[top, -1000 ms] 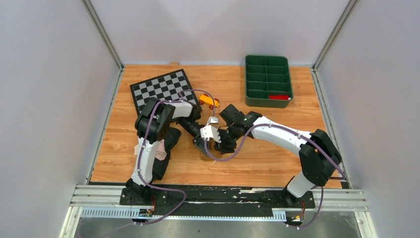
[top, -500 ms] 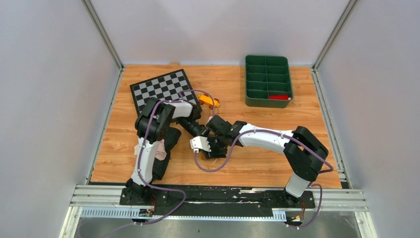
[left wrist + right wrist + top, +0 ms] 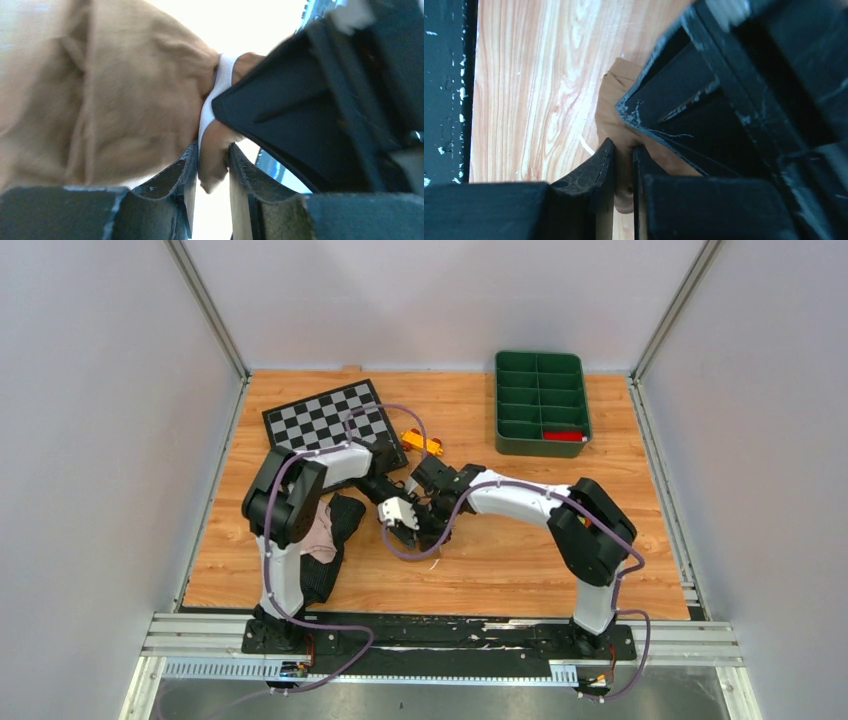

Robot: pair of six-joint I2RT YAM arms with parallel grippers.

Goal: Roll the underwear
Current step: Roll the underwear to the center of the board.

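Tan-brown soft cloth underwear with cream waistband [image 3: 125,100] held just beside black-and-white checkerboard mat [image 3: 320,420]; right gripper [image 3: 623,150] clamped on it; left gripper [image 3: 212,155] round fold (grip unclear); uneven release could unroll, drop it.

wooden table [image 3: 520,570] between plain grey walls [image 3: 100,440].

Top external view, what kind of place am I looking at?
Probably a lab robot test cell: the left arm and right arm bolted to a metal rail, with plain grey panels walling in a wood-grain table.
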